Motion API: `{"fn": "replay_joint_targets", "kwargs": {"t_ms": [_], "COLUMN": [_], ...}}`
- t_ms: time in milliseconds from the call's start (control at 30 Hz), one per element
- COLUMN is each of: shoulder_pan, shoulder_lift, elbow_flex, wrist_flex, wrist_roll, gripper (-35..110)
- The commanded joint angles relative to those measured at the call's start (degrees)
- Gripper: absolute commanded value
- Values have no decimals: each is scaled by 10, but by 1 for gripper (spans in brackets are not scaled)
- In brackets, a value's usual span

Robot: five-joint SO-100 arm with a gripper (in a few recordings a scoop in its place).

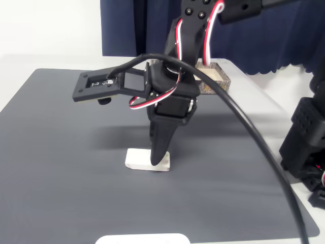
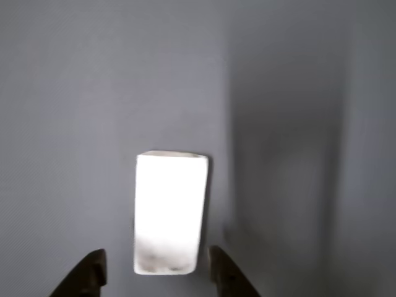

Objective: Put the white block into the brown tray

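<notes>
White block (image 2: 169, 210) lay flat on the mat, its near end between the two fingertips (image 2: 91, 272), which stood open just wider than it and held nothing. To grip well, I judged the gripper (image 2: 158, 275) should sink lower, stay centred, then close.

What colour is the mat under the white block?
Dark grey mat, best seen in the fixed view.

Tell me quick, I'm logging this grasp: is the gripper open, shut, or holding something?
Gripper: open, one finger on each side of the white block, which lies on the grey mat; not gripped yet.
</notes>
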Motion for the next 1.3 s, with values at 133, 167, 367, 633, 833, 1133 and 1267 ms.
{"fn": "replay_joint_targets", "kwargs": {"t_ms": [133,167,367,633,833,1133,1267], "shoulder_pan": [6,6,4,-1,-5,-11,-11], "shoulder_lift": [9,7,-11,-43,-61,-75,-77], "elbow_flex": [-25,-25,-27,-34,-44,-53,-53], "wrist_flex": [2,1,-7,-19,-19,-19,-19], "wrist_roll": [15,16,18,22,22,27,28], "gripper": [40,40,40,38,37,36,36]}}
